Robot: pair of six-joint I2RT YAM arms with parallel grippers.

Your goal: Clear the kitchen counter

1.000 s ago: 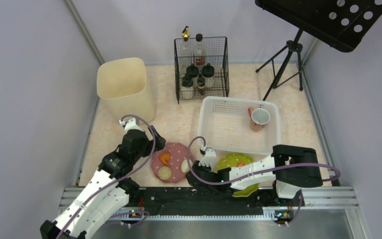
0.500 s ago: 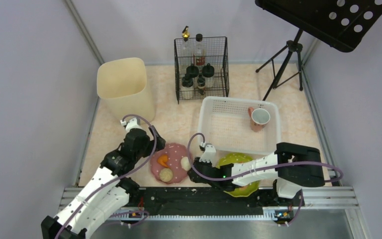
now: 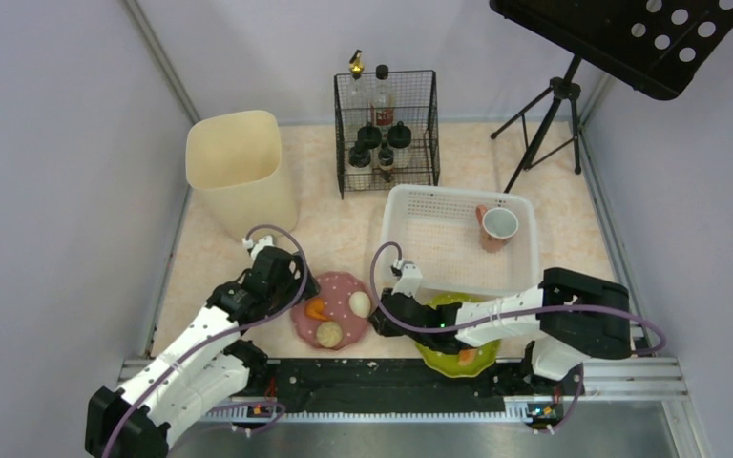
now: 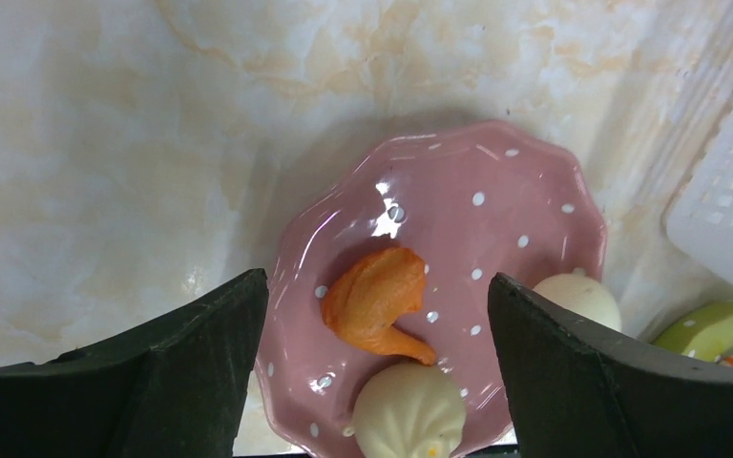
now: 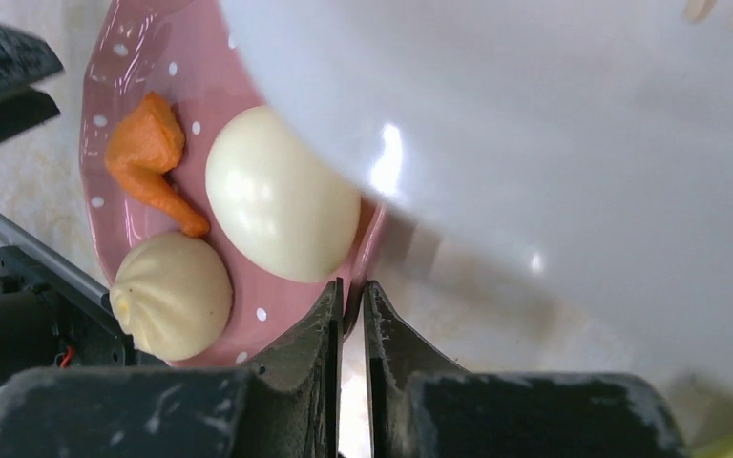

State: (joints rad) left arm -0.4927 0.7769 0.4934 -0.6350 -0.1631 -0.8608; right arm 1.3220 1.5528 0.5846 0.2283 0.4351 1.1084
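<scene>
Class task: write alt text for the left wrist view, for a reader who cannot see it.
The left gripper hangs open above a pink plate on the marbled kitchen counter, one dark finger either side. The plate holds an orange food piece, a pleated bun and a smooth white ball; a white basket corner shows at right.

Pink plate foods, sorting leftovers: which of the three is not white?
The orange piece on the pink plate; the pleated bun and smooth egg-shaped one beside it are both white.

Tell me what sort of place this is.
Probably a mock kitchen in a robot test cell: a marbled counter with a wire rack of bottles and a pink plate of food, boxed in by plain walls, beside a tripod stand.
</scene>
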